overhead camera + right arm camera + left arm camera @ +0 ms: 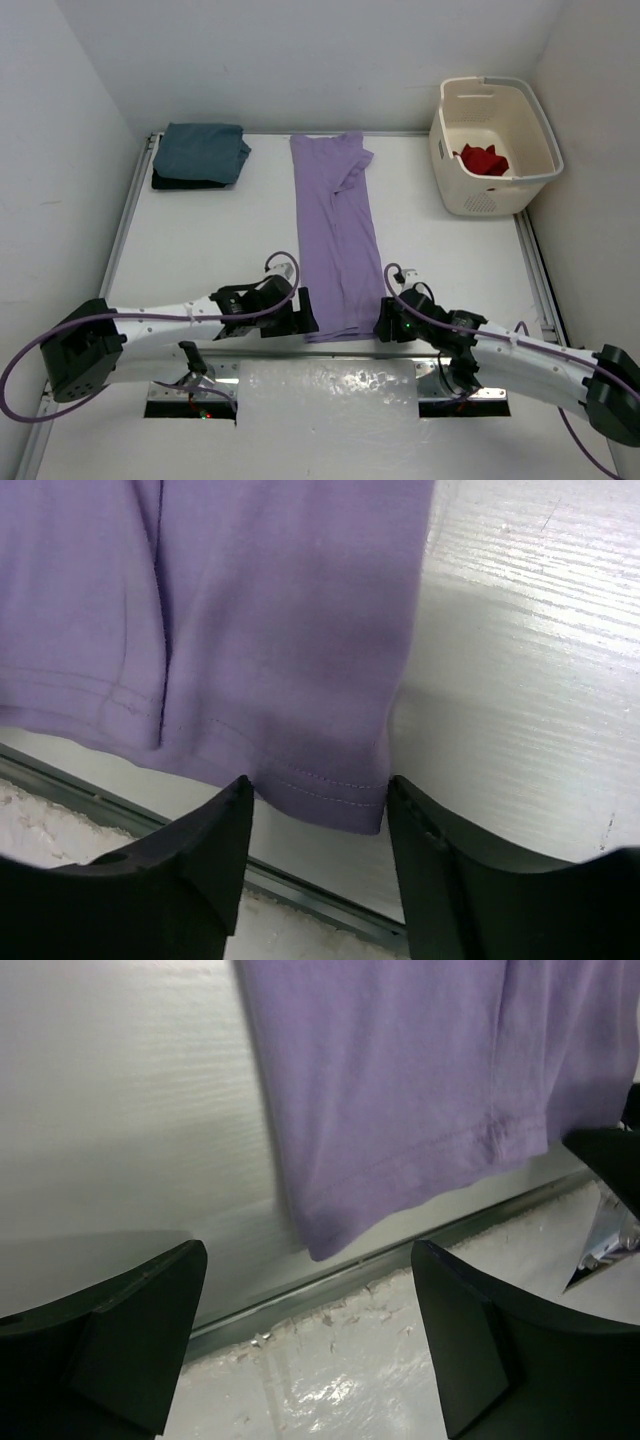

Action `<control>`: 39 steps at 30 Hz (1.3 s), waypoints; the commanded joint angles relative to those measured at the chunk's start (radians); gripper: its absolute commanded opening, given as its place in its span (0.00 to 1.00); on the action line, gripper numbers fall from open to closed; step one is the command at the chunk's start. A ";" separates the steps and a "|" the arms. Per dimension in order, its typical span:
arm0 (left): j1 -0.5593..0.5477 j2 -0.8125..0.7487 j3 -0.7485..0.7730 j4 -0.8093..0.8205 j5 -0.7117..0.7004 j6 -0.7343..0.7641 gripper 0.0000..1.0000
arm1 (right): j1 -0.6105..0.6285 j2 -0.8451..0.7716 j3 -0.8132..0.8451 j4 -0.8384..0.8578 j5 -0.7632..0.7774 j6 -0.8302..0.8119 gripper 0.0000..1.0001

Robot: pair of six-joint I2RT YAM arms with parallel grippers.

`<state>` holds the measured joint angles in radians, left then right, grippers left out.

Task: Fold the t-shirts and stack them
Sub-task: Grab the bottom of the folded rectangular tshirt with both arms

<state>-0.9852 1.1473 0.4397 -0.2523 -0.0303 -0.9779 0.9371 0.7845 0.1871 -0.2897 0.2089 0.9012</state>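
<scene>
The purple shirt [335, 240] lay in a long strip on the table [200, 240], left hand [308, 1290] and right hand [320, 800] open, empty, at its near hem corners. Closing might have caught one layer only, skewing the fold.

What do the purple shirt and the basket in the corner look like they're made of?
Purple shirt: soft knit cloth, probably cotton jersey, matte; stitched hem lines and limp folds show up close.
Basket: likely moulded plastic, cream, smooth with a slight sheen; rigid walls, cut-out handle, vent holes.
</scene>
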 commanded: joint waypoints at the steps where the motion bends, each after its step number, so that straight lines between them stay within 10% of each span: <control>1: -0.046 0.022 -0.004 0.100 0.012 -0.036 0.81 | -0.014 0.012 -0.031 0.067 -0.006 0.048 0.53; 10: -0.070 0.097 -0.010 0.125 0.003 -0.048 0.50 | -0.020 -0.039 -0.066 0.063 -0.014 0.065 0.20; 19: -0.113 0.144 0.005 0.173 -0.020 -0.070 0.28 | -0.021 -0.060 -0.063 0.032 -0.049 0.053 0.14; 23: -0.116 0.147 0.004 0.151 -0.045 -0.084 0.00 | -0.021 -0.062 -0.058 0.026 -0.049 0.051 0.00; 39: -0.002 0.103 0.251 0.025 -0.146 0.013 0.00 | -0.090 0.071 0.251 -0.077 0.072 -0.157 0.00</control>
<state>-1.0630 1.2804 0.6384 -0.2142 -0.1471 -1.0054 0.8921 0.8013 0.3431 -0.3618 0.2359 0.8314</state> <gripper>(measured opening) 0.007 0.009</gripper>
